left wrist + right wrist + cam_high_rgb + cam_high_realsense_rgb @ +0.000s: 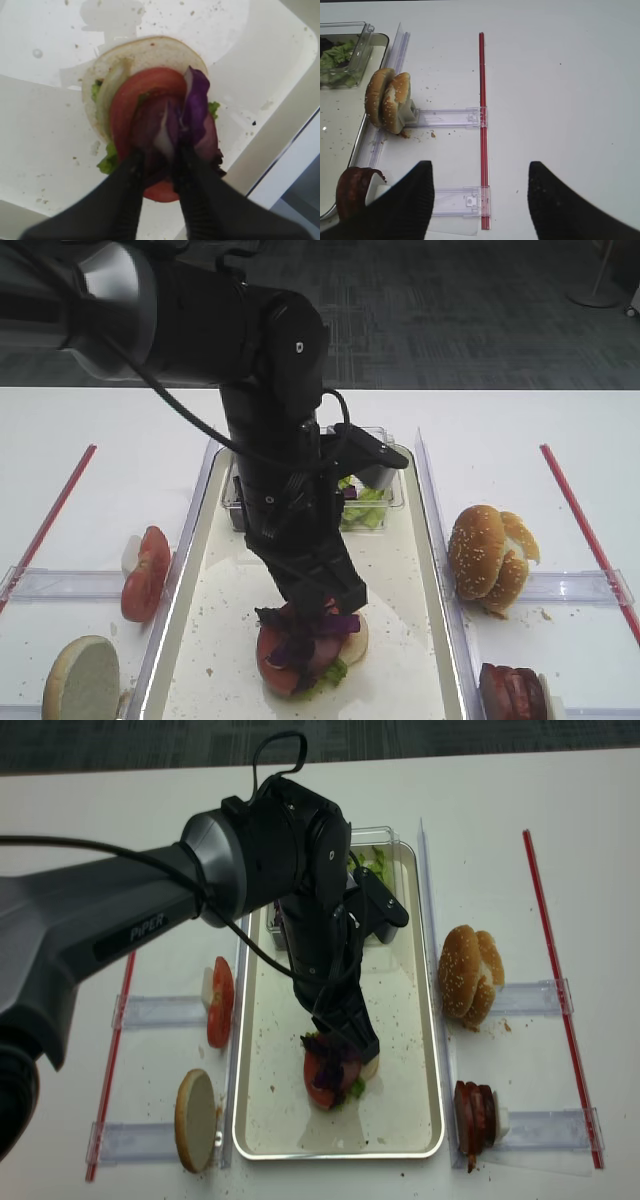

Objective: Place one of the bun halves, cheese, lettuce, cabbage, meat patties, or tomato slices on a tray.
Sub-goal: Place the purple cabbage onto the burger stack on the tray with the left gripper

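The left gripper (pixel 159 170) is lowered over a stacked burger near the front end of the tray (pixel 250 1120), its jaws only narrowly parted around the cabbage (pixel 192 107), which lies on a tomato slice (pixel 135 100) above lettuce (pixel 107 162) and a pale bun half (pixel 145 50); whether the purple shreds are gripped or merely touched cannot be told. The word "PIPER" is read on the left arm (pixel 140 930). A clear tub (pixel 375 500) of greens sits at the tray's far end. The right gripper (pixel 479 197) is held partly open and empty above the tabletop's right side, beside sesame buns (pixel 387 100), a red strip (pixel 481 115) and meat patties (pixel 476 1115).
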Controlling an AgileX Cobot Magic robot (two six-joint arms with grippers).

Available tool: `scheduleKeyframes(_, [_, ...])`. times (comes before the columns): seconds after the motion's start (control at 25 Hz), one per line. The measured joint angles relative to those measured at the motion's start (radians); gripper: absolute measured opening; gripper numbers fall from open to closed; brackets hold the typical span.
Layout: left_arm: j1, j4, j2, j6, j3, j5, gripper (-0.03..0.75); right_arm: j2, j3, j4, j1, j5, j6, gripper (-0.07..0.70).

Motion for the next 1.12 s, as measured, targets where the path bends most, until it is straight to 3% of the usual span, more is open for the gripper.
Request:
scheduleKeyframes(0.28, [0.0, 0.056, 0.0, -0.014, 0.0, -0.005, 0.237, 0.0, 0.0, 0.0, 0.0, 0.0, -0.005, 0.445])
scheduleKeyframes(0.76, [0.0, 0.043, 0.0, -0.018, 0.0, -0.005, 0.452, 0.0, 0.0, 0.0, 0.0, 0.0, -0.005, 0.445])
scheduleKeyframes(1.12, [0.0, 0.047, 0.0, -0.018, 0.0, -0.013, 0.521, 0.0, 0.0, 0.0, 0.0, 0.0, 0.0, 0.445])
